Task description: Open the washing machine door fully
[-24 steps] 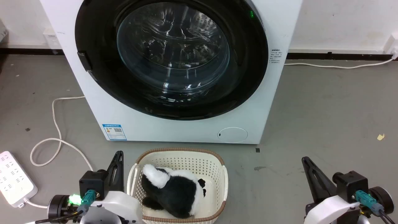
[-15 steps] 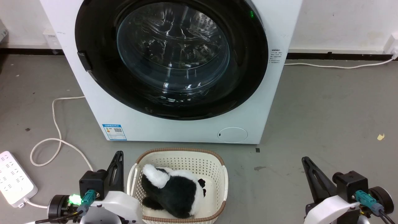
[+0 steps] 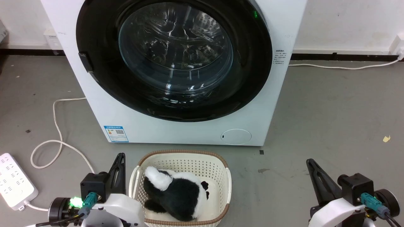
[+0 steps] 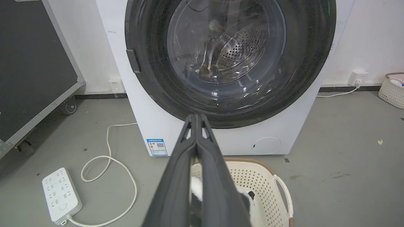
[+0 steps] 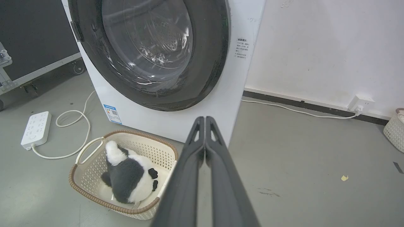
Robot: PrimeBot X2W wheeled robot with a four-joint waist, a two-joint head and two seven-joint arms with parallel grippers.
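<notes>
Washing machine door shut flush against the machine
Left hand and right hand both pressed together, empty, either side of the basket, well apart from the door

All three views come to me bright and evenly lit, sharp, with only soft shadows on the floor. White glare streaks lie on the glass of the washing machine door. The wrist views bend near their edges.

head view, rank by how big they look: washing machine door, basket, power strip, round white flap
washing machine door
basket
power strip
round white flap
The power strip lies nearer the camera, so its true rank is unsure.
</notes>
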